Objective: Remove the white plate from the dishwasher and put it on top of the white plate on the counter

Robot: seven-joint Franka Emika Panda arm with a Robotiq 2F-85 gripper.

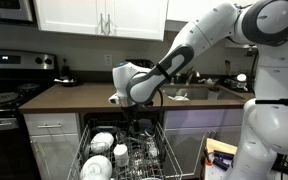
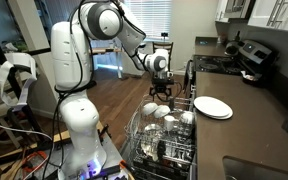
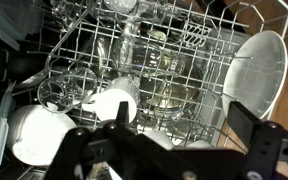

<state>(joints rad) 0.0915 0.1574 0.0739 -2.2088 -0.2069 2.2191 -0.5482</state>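
The gripper (image 3: 169,150) is hovering spread and empty over the dishwasher rack (image 3: 84,50). Wires are partly covering the upright white plate (image 3: 259,70).

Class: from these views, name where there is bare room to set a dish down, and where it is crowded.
Bare: the counter between the stove and the hand, and around the white plate on the counter. Crowded: the dishwasher rack, packed with bowls and a standing white plate, leaving only narrow gaps.
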